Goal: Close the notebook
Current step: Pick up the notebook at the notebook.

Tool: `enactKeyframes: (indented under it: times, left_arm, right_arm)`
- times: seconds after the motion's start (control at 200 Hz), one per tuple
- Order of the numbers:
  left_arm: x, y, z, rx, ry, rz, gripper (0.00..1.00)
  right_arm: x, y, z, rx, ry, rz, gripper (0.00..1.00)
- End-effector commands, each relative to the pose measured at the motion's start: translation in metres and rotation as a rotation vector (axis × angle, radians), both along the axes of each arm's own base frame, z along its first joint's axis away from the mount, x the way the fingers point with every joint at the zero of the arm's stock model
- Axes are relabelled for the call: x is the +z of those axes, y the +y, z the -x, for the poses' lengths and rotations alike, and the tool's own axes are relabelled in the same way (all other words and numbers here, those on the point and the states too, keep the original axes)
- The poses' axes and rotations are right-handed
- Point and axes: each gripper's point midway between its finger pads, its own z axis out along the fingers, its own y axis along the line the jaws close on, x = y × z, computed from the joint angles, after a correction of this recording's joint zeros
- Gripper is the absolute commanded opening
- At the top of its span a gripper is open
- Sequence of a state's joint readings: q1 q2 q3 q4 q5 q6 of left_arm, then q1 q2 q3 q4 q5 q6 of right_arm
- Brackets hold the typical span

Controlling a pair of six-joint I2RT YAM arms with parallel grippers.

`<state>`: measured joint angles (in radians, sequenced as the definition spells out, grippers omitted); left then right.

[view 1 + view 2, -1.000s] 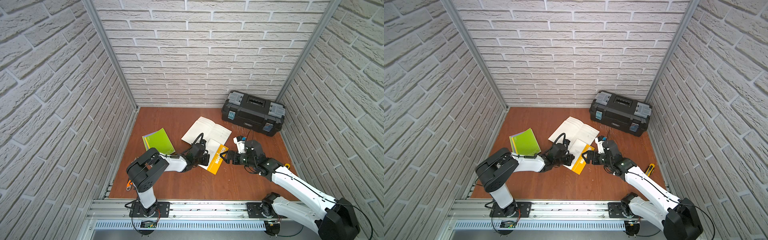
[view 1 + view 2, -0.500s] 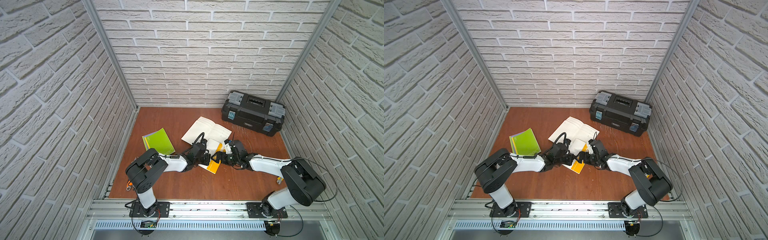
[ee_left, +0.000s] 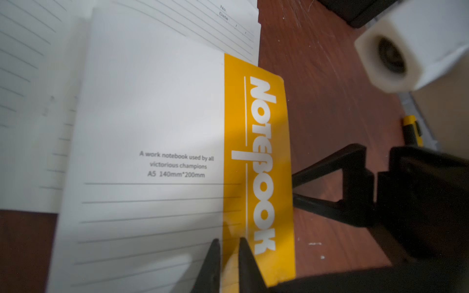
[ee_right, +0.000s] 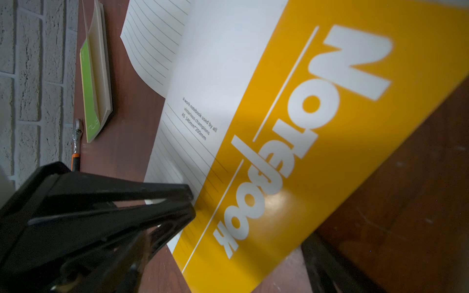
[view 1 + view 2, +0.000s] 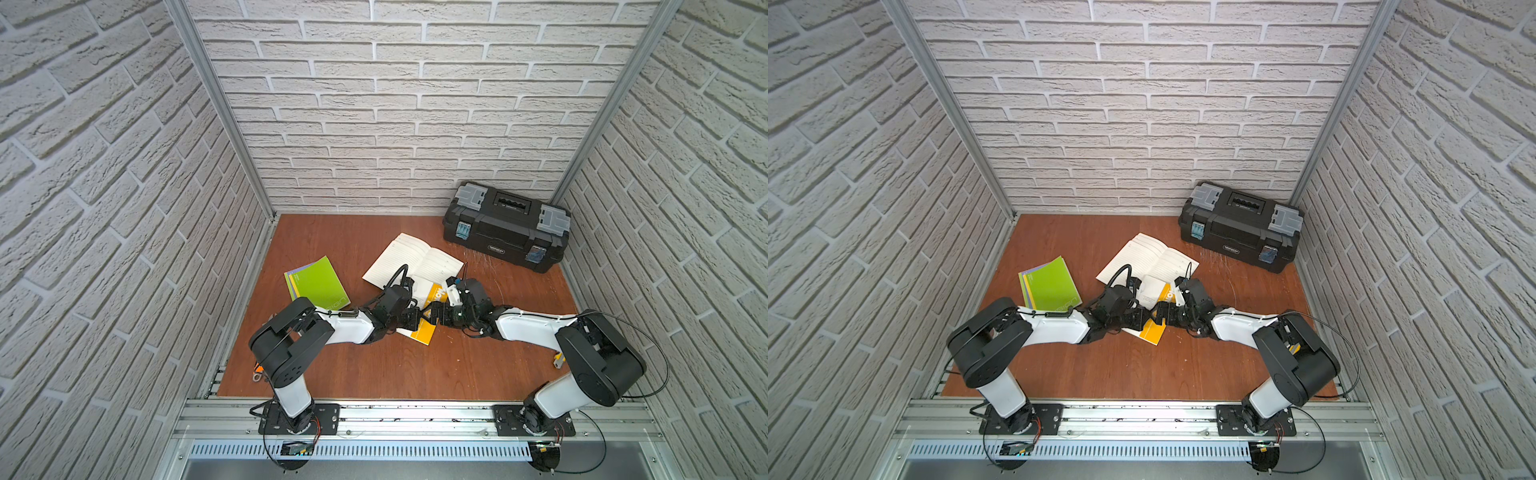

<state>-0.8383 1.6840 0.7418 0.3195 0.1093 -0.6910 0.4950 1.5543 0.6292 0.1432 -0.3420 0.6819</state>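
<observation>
The notebook lies open mid-table, lined pages up. A white and yellow cover printed "Notebook" rests over its near pages, seen in both top views and in the right wrist view. My left gripper hovers over that cover with its jaws a narrow gap apart and nothing between them. My right gripper faces it from the opposite side, its fingers spread apart at the cover's yellow edge. In a top view the left gripper and right gripper almost meet.
A closed green notebook lies to the left. A black toolbox stands in the back right corner. A ratchet with an orange handle lies near the left wall, and a small yellow tool by the right arm.
The right arm has folded in and brought its gripper leftward to the cover's yellow edge. The left gripper's jaws, shut before, have parted a little.
</observation>
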Motion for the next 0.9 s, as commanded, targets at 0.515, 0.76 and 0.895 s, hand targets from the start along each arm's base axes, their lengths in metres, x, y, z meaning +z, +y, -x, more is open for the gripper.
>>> enactKeyframes:
  times: [0.515,0.76,0.895]
  left_arm:
    - [0.037,0.063,-0.020,0.059,0.009,0.128,0.53]
    - [0.009,0.106,-0.036,0.174,0.098,0.081,0.60]
    - [-0.005,0.113,-0.044,0.199,0.145,0.094,0.66]
  right_arm:
    - [-0.120,-0.042,0.051,-0.043,0.321,0.270,0.93]
    - [-0.120,-0.049,0.057,-0.043,0.332,0.294,0.93]
    - [-0.121,-0.048,0.057,-0.046,0.333,0.286,0.93]
